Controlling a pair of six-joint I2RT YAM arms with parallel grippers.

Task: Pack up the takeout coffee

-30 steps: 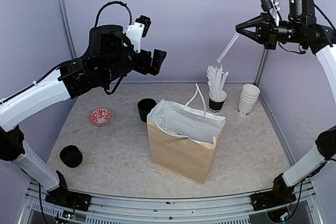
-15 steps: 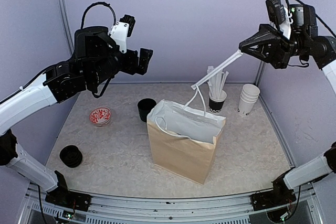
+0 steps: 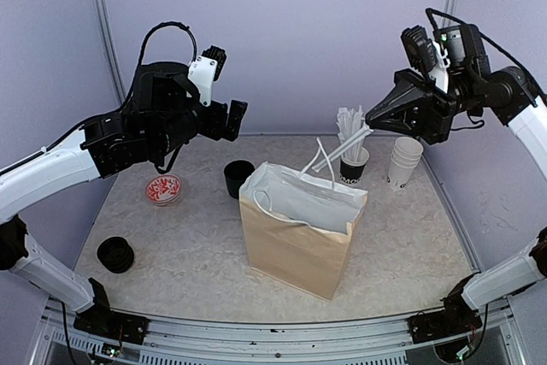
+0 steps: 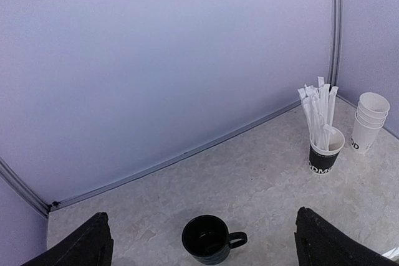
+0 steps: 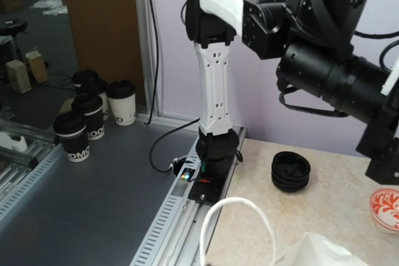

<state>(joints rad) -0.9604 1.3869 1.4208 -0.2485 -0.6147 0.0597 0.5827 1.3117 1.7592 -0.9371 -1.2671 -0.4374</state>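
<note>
The takeout coffee (image 5: 93,116), lidded white cups with black lettering, stands on a grey surface (image 5: 93,210) beyond the edge rail (image 5: 169,215). It is well apart from both pincers and shows only in the right wrist view. The right gripper (image 3: 369,128) is clamped on a wrapped straw (image 3: 339,150) that slants down over the paper bag (image 3: 295,241) beneath it. The left gripper (image 3: 229,119) hangs with jaws wide apart, high above the dark mug (image 4: 209,239).

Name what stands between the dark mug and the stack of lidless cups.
The cup of straws, close to the stack; from the mug to it the table is bare. The left wrist view shows this.
</note>
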